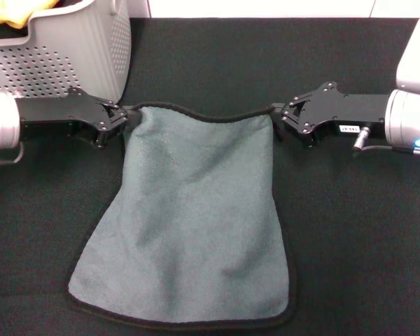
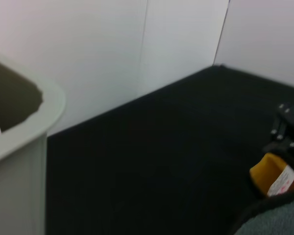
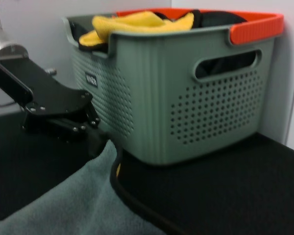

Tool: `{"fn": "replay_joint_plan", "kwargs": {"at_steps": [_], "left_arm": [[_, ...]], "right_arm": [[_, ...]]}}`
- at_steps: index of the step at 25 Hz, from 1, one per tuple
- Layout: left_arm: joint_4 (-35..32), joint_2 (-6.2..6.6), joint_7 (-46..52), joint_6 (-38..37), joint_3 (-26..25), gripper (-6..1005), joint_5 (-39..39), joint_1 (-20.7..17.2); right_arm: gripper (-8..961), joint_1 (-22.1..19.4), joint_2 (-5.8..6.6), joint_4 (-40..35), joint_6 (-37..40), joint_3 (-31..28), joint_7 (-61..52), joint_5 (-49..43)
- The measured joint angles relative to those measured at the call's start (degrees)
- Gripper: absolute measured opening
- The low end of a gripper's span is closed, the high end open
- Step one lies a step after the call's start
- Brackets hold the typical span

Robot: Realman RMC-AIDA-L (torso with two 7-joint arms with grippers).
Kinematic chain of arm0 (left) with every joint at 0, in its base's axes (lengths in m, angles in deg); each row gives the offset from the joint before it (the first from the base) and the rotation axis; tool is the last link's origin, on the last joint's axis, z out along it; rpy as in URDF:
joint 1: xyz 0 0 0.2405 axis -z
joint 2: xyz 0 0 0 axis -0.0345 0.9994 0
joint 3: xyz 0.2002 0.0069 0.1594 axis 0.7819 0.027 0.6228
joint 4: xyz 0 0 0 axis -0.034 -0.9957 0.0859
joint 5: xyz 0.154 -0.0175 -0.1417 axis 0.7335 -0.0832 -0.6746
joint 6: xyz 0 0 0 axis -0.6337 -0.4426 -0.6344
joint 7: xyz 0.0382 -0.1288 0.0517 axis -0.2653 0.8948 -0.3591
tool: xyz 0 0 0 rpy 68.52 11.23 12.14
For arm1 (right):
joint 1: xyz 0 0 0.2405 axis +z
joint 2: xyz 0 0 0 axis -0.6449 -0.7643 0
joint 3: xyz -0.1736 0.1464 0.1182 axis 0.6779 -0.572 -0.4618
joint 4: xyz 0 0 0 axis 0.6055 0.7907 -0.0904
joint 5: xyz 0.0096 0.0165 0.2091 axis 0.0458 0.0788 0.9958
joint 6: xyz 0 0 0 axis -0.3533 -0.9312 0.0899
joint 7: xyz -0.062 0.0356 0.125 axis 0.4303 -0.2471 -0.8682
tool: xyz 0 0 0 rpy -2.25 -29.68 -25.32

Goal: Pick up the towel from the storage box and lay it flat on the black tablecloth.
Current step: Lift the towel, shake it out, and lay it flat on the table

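Note:
The towel (image 1: 196, 217) is spread grey face up on the black tablecloth (image 1: 357, 231), its black edging showing all round. My left gripper (image 1: 124, 117) is shut on its far left corner. My right gripper (image 1: 278, 117) is shut on its far right corner. The far edge sags a little between them. The near part lies on the tablecloth. The storage box (image 1: 77, 49) stands at the far left, just behind the left gripper. The right wrist view shows the box (image 3: 186, 98), the left gripper (image 3: 90, 129) and the towel (image 3: 63, 205). The left wrist view shows the towel's yellow underside (image 2: 269, 171).
A bunched yellow cloth (image 1: 14, 14) lies in the box, also in the right wrist view (image 3: 137, 22). An orange-red strip (image 3: 255, 24) runs along the box's rim. A pale wall (image 2: 137, 49) bounds the table's far side. The box rim (image 2: 39, 122) is near the left wrist.

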Motion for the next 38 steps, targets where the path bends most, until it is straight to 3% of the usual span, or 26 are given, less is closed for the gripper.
{"fn": "replay_joint_plan", "kwargs": {"at_steps": [4, 14, 20, 38], "left_arm": [[-3.4, -1.31, 2.1, 3.5, 1.4, 24, 3.0, 0.4], [-15.3, -1.42, 13.4, 9.5, 12.9, 26, 8.9, -1.1], [-16.9, -1.42, 16.8, 12.3, 16.9, 27, 12.5, -1.1], [-16.0, -1.32, 17.2, 13.3, 18.7, 31, 14.4, 0.3]], "right_arm": [[0, 0.4, -0.05, 0.1, -2.5, 0.8, 0.0, -0.9], [0, 0.6, 0.03, 0.1, -6.6, 1.4, 0.0, -1.3], [0, 0.8, 0.2, 0.0, -8.6, 1.4, 0.0, -1.2], [8, 2.4, 0.1, 0.9, -10.0, 1.4, -0.2, -3.5]]}}
